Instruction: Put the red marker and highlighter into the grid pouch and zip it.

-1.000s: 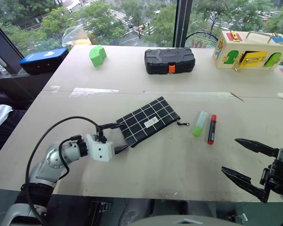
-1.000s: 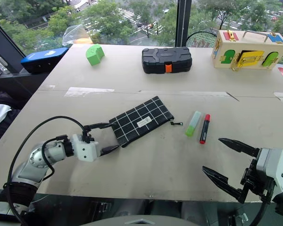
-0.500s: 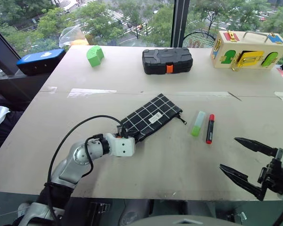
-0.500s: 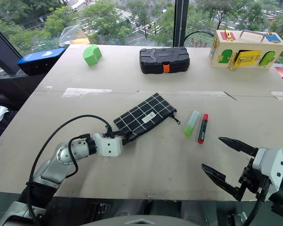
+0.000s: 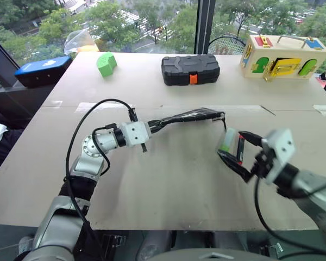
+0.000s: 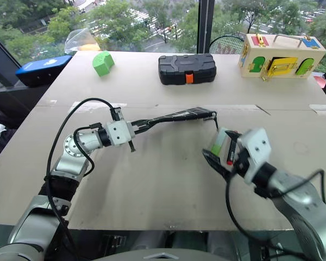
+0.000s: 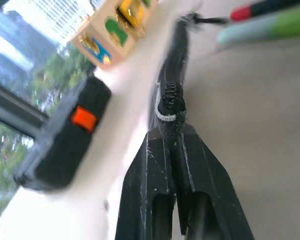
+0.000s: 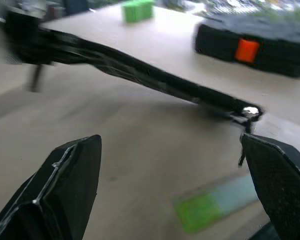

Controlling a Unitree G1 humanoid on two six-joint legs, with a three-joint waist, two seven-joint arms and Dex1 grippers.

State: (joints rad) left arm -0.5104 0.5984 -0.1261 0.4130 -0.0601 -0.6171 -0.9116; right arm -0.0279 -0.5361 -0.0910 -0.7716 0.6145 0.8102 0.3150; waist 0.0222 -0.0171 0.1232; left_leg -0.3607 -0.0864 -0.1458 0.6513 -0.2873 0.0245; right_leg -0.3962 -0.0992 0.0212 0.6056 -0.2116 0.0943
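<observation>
My left gripper (image 5: pixel 152 124) is shut on one end of the grid pouch (image 5: pixel 187 116) and holds it off the table, edge-on and roughly level. In the left wrist view the black fingers (image 7: pixel 155 165) pinch the pouch's zipper edge (image 7: pixel 171 107). The zipper pull (image 5: pixel 224 118) dangles at the far end. Just below that end, the light green highlighter (image 5: pixel 227 141) and the red marker (image 5: pixel 240 148) lie side by side on the table. My right gripper (image 5: pixel 230 144) is open, with one finger on each side of the two pens. Its wide-spread fingers (image 8: pixel 65 190) frame the highlighter (image 8: pixel 210 205).
At the back of the table stand a black hard case with an orange latch (image 5: pixel 190 69), a green block (image 5: pixel 106 63) and a wooden latch box (image 5: pixel 282 57). A blue object (image 5: pixel 41 69) rests at the back left edge. A taped seam (image 5: pixel 106 105) crosses the tabletop.
The left gripper shut on the pouch's end and lifted it off the table, up and to the right. The right gripper swung forward and left from the table's near edge to the two pens.
</observation>
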